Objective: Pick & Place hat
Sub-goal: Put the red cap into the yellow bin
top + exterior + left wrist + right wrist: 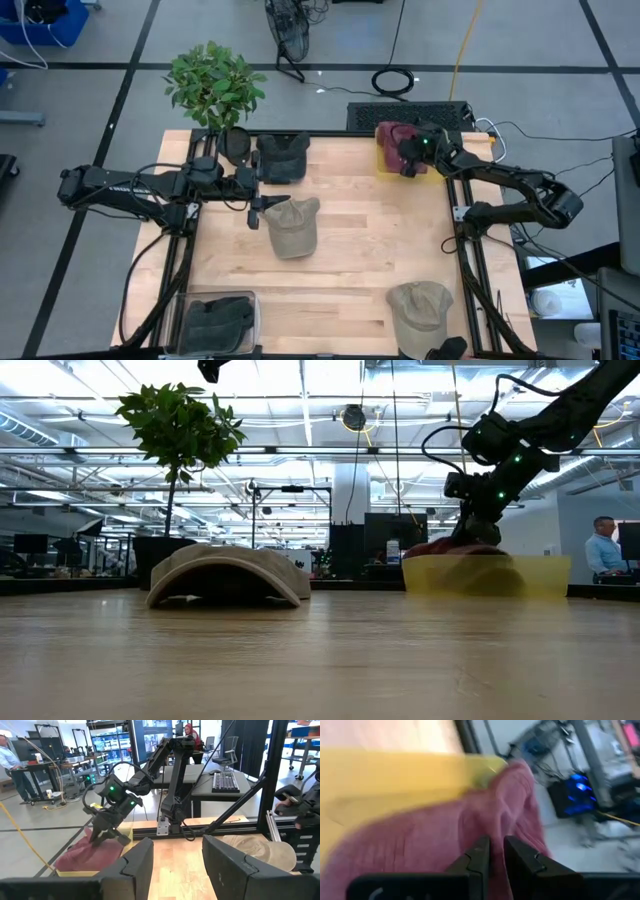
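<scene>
Maroon fabric hat (393, 139) lies crumpled in a shallow yellow plastic bin (384, 166) at the far right corner of the light wooden table (350, 260). Right gripper (410, 163) is down on it at the bin; in the right wrist view its two dark fingers (479, 856) sit nearly closed with maroon cloth (445, 845) visible in the narrow gap, jaws starting to open at the hat. Low view: right gripper (478, 532) just above the bin's yellow wall (540, 575), hat (440, 547) showing as a low red hump over the rim. Left wrist view: same gripper (107, 827) pressing into the hat (90, 854). Left gripper (256, 210) reaches in from the left side of the table, held high above a khaki cap (293, 226) near table centre; its own fingers (227, 865) stand well apart with bare wood between them, jaws released, holding nothing. Dark grey cap (281, 158) at the far edge, beside a potted green plant (213, 84). Second khaki cap (419, 305) near the front right edge. Dark cap (217, 322) in a clear tray (181, 305) at front left. Person in a light blue shirt (604, 550) in the room behind.
</scene>
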